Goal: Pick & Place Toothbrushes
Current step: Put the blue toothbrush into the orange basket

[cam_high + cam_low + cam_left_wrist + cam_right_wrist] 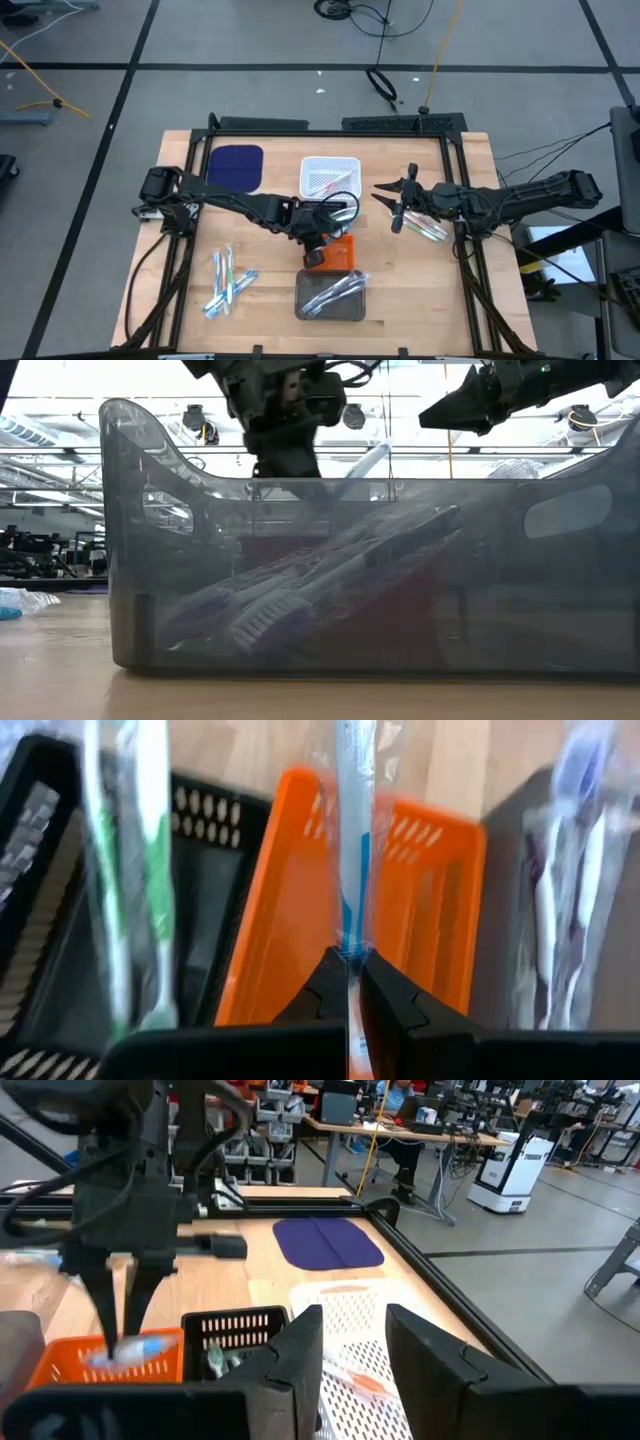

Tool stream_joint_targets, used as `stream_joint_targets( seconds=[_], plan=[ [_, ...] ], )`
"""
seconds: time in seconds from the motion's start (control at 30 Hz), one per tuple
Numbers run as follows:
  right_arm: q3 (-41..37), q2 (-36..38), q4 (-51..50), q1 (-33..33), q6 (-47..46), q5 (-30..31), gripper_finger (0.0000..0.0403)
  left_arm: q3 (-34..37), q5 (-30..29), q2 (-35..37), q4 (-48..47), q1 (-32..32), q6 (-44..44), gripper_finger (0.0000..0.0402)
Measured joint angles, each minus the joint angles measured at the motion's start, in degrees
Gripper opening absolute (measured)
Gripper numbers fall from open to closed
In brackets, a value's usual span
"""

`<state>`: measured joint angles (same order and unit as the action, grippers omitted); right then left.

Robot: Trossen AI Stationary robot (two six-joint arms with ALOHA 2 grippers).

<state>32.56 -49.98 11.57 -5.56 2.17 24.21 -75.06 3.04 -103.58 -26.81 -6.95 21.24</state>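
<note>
The left hand [318,250] hangs near the centre of the high view, over the orange tray [343,250], its fingers pinched tight on a wrapped blue toothbrush [352,870] that lies roughly level above that tray; the left wrist view shows the brush held over the orange tray's slotted wall. Beside it in that view stands a black tray [200,910] with two green toothbrushes [130,880] in it, and a grey tray [331,297], lower centre of the high view, already holds several wrapped brushes. More toothbrushes lie loose on the tabletop [270,300]: a small heap [228,282] at lower left, another cluster [425,226] right of centre. The right hand [385,193] waits right of centre, close to the white tray [330,176], fingers spread apart and holding nothing. I'd judge this the placing step: the blue brush is over its tray but not yet let go. The next move likely calls for lowering it a little further and opening the fingers so it drops inside the orange walls rather than catching on the rim.
</note>
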Motion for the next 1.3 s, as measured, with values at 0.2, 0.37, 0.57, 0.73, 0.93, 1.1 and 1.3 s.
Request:
stream_joint_targets(
  seconds=[0.2, 0.37, 0.57, 0.73, 0.93, 1.1, 1.3],
  plan=[
    [0.0, 0.0, 0.1, 0.0, 0.0, 0.0, 0.0102, 0.0, -0.3, -1.1, 0.2, 0.0, 0.5, 0.0013],
    [0.0, 0.0, -0.2, 0.0, 0.1, 0.0, 0.0102, 0.0, -0.6, -1.4, 0.4, 0.0, 0.6, 0.0045],
    [0.0, 0.0, -0.3, 0.0, 0.1, 0.0, 0.0102, 0.0, -0.6, -1.5, 0.0, 0.0, 0.7, 0.0088],
    [0.0, 0.0, -0.3, 0.0, 0.2, 0.0, 0.0102, 0.0, -0.6, -1.5, 0.3, 0.0, 0.5, 0.0116],
    [0.0, 0.0, -0.3, 0.0, 0.2, 0.0, 0.0102, 0.0, -0.2, 0.3, -7.0, -0.1, 3.0, 0.0131],
    [0.0, 0.0, -0.7, 0.0, 0.2, 0.0, 0.0102, 0.0, -3.1, 3.4, -16.4, -2.4, 8.2, 0.0131],
    [0.0, 0.0, -0.8, 0.0, 0.2, -0.2, 0.0102, 0.0, -4.1, 4.6, -30.2, -6.7, 17.0, 0.0132]
  ],
)
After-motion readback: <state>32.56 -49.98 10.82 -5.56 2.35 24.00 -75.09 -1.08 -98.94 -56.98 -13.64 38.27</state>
